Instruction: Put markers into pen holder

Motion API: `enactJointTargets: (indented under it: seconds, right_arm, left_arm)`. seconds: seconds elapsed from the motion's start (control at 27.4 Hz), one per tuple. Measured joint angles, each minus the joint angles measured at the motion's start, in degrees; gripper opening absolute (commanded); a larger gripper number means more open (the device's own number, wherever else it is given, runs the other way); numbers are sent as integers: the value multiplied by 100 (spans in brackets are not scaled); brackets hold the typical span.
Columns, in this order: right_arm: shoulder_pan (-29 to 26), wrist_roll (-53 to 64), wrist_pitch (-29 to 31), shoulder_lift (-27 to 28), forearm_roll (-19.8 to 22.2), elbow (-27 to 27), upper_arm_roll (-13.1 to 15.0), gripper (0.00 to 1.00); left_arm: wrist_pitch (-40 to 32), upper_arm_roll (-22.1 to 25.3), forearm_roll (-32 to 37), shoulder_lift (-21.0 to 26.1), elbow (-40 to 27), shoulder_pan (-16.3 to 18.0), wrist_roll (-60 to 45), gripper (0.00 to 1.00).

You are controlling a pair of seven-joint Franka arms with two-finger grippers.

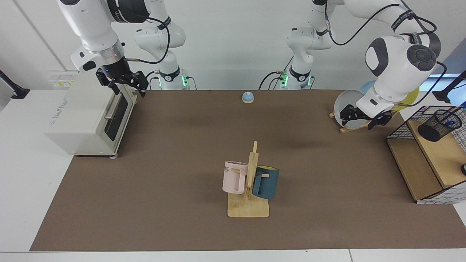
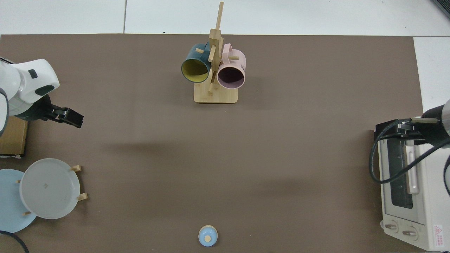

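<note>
We find the marker, light and stiff, already in the pen holder; left gripper spread empty at its nine o'clock; right gripper waits, fingers parted.

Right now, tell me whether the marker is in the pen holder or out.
In. The marker's blue end shows inside the pen holder; the left hand holds nothing.

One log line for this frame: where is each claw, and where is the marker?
left claw: empty, open, above mat near plate rack | right claw: waiting over toaster oven | marker: in pen holder
</note>
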State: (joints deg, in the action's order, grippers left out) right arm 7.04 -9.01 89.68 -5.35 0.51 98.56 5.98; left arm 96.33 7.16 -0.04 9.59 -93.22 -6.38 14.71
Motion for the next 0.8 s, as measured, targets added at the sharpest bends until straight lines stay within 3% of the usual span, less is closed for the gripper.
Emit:
enactJointTargets:
  seconds: [0.44,0.8]
  right_arm:
    - [0,0,0,0,0,0,0,100]
    - [0,0,0,0,0,0,0,100]
  left_arm:
    - [210,-7,-149,-79,174,98,-226,100]
    - [-469,-480,-120,-737,208,66,-1279,100]
